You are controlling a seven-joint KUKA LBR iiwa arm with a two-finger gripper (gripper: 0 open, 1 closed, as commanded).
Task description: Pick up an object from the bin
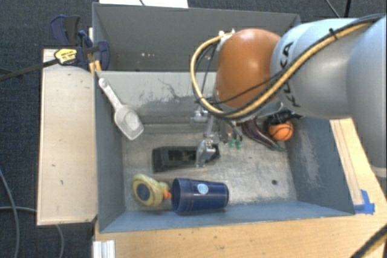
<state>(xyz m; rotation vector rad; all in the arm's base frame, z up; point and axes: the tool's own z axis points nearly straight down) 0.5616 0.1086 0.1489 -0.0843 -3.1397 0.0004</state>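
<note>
My gripper (208,151) hangs low in the middle of the bin, right at the right end of a flat black rectangular block (172,158) that lies on the floor. Whether it touches the block I cannot tell. In front of the block lies a dark blue cylinder (200,195) on its side, with a round yellow tape-measure-like thing (147,191) at its left end.
A white plastic scoop (123,115) leans by the left wall. An orange ball (280,131) and a dark red curved thing (260,135) lie at the right, partly under the arm. The arm with its orange cover hides the bin's back right.
</note>
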